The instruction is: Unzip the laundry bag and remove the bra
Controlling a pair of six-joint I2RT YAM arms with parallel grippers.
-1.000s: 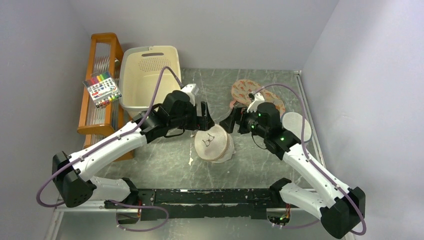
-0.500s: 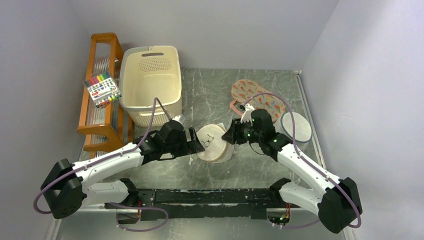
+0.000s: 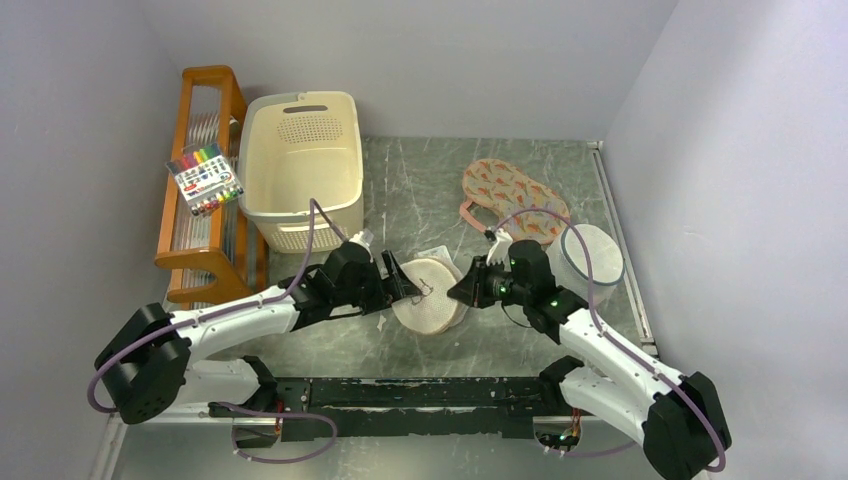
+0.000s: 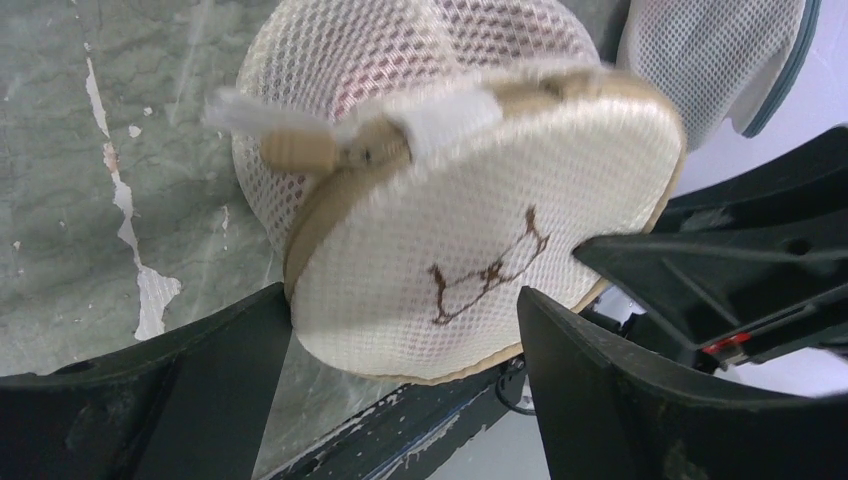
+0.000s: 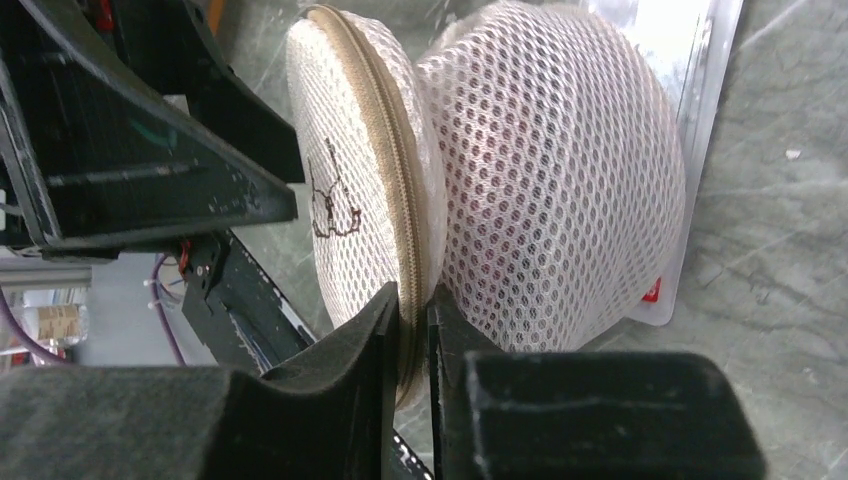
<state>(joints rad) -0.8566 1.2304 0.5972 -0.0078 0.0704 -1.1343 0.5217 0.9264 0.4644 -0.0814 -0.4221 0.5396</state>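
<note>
now, laundry bag (image 5: 350, 210) rim in right tool (image 5: 412, 300)

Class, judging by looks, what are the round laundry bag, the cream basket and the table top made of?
The laundry bag: soft cream mesh fabric, open holes, tan zip band. The basket: matte cream plastic, probably; moulded perforations. The table: grey-green veined, stone or stone-look laminate; cannot tell.

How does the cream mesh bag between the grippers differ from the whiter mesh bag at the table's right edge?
The laundry bag is cream with a dark squiggle; the whiter bag is plain with a dark rim. The laundry bag sits on its base, its zip rim pinched by the right gripper; the whiter bag stands upright, unheld. Both are round and mesh.
</note>
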